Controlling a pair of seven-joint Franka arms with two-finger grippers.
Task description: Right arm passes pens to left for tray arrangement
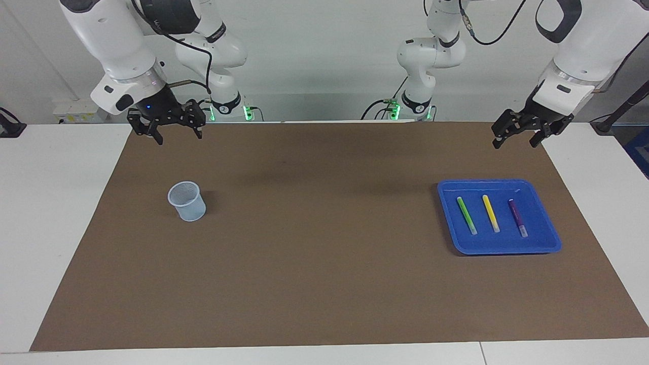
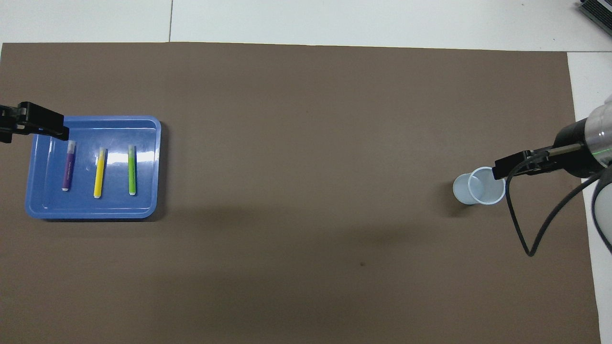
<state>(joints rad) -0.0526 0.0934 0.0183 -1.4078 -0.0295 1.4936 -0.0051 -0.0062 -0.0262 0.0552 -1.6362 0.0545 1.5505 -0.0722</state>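
The left gripper (image 1: 519,136) is seen raised over the brown mat's edge, at the robots' side of the shallow bright blue plastic tray (image 1: 550,238), its fingers apart and empty. The right gripper (image 1: 174,131) is held up at the right arm's end, also spread and empty, above the mat near the small translucent pale-blue cup (image 1: 187,201).

The slim green marker pen (image 1: 466,215), yellow marker pen (image 1: 490,213) and purple marker pen (image 1: 517,217) are laid side by side in the tray, apart from one another. The cup appears empty, though its inside is poorly shown. The arrangement is judged complete; nothing further seems called for beyond parking both arms.
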